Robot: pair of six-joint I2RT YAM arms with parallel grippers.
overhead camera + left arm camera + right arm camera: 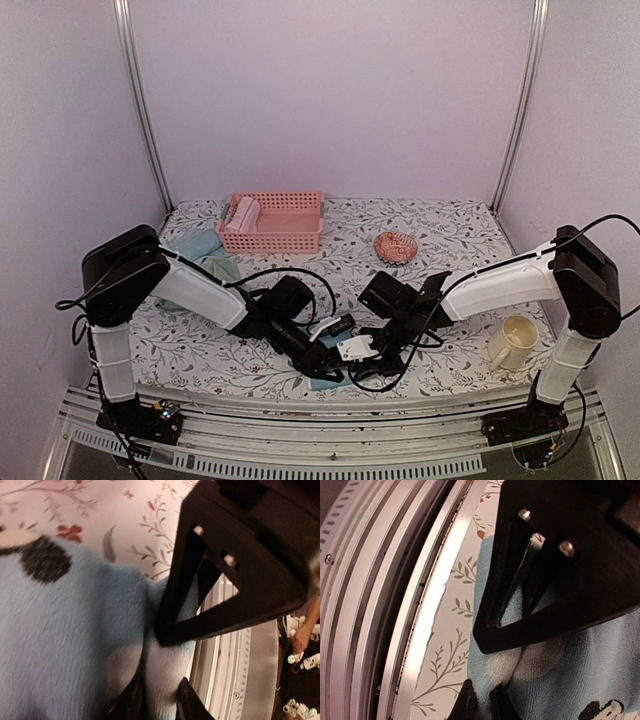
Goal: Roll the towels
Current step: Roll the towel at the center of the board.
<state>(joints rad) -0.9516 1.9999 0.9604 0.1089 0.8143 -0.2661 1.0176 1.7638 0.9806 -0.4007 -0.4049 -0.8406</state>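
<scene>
While the left gripper point(157, 700) opens and the right gripper point(481, 702) pinches the near hem of the spotted blue towel point(75, 645), which lies at the near edge of the bench point(450, 240) midway between the two arm bases, the step in hand looks to be the start of its roll. Left jaws are opening at a fold of the pile, right jaws are clenched on the same hem further right — the right nip looks shallow, catching only the edge. To do this well, I judge the two should lift only slightly and travel together toward the far side, level with each other, so the hem curls over evenly and the roll does not cone. That hem sits just beside the metal rail point(395, 605), so any drag nearward could pull cloth off the bench. A pink towel point(242, 214), seemingly rolled, lies in the pink basket point(290, 240) at the far left; a pale blue-green towel point(205, 250) lies near it.
</scene>
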